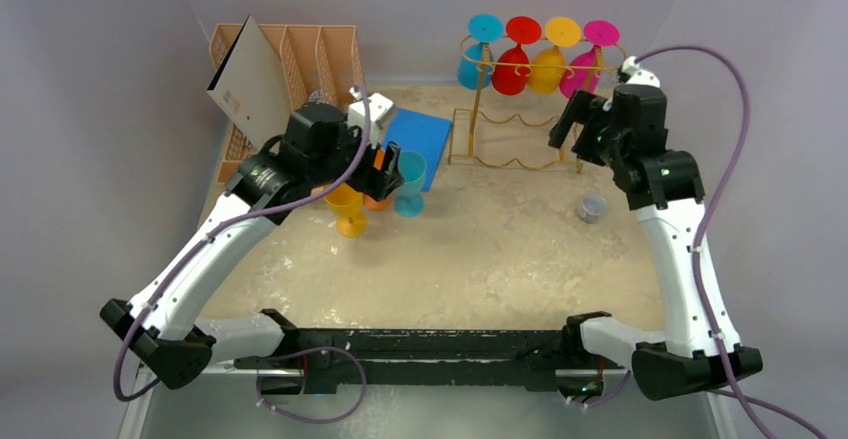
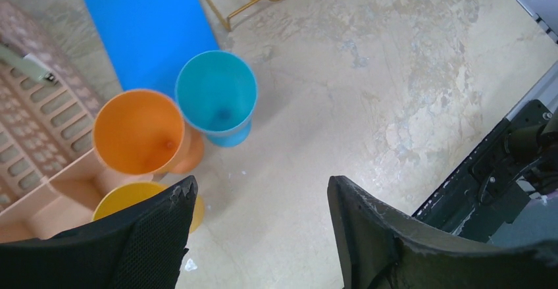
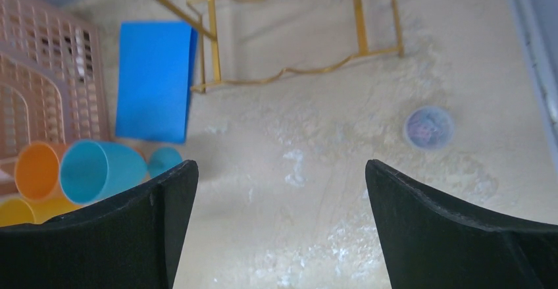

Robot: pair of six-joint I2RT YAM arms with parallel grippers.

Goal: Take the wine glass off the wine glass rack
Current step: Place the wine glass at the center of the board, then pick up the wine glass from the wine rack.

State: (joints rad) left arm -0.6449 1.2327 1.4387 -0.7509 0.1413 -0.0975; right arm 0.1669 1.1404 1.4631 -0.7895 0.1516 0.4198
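Upside-down, bell-shaped wine glasses (image 1: pixel 511 71) hang from wiry gold rack (image 1: pixel 476 109).

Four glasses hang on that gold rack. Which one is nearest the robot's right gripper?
The magenta wine glass, at the right end of the wine glass rack, beside the right gripper; the yellow glass, red glass and teal glass hang farther left.
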